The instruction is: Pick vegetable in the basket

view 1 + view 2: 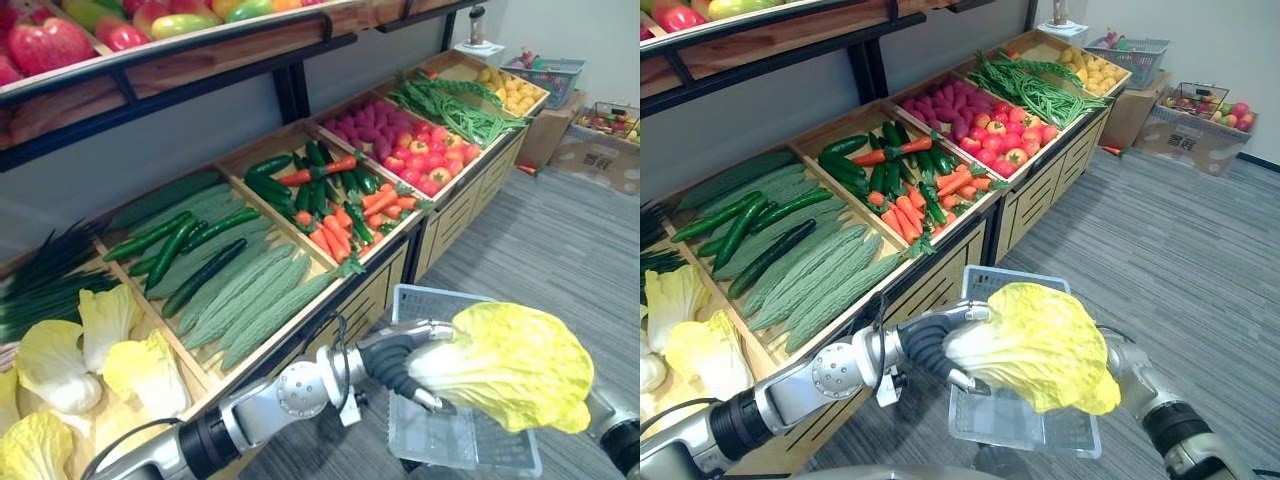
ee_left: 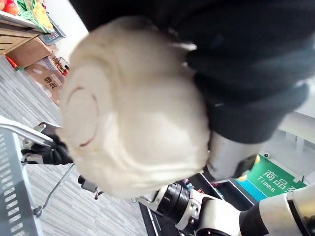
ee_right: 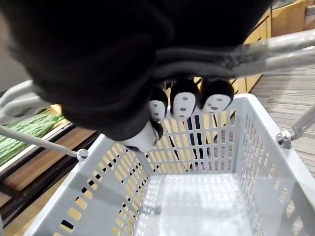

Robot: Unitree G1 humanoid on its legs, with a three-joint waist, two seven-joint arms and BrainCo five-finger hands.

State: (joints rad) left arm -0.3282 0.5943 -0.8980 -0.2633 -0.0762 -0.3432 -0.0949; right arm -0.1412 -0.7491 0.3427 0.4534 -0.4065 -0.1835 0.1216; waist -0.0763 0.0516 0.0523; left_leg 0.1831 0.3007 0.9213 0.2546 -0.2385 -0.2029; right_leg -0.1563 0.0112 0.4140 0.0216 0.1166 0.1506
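The cabbage (image 1: 515, 365) is held in the air by the left hand (image 1: 400, 365), whose fingers are curled round its white stem end, with the yellow leaves pointing away from the arm. It is carried above the grey basket (image 1: 425, 298), over the side farther from the vegetable stand (image 1: 375, 290), and is not yet inside. The basket is hung in front of the stand's drawers by the right hand (image 3: 184, 103), whose fingers are wrapped over the handle (image 3: 275, 46). In the right wrist view the basket's bottom is seen bare.

The step in hand is judged to be the placing: the picking from the stand appears done, and the carry has reached the basket. For the next move, the cabbage would need to be lowered between the basket's walls, clear of the handle bars and of the right hand, before the fingers are opened. The basket should be kept level meanwhile, since the cabbage is wide against the opening and could catch on the rim.
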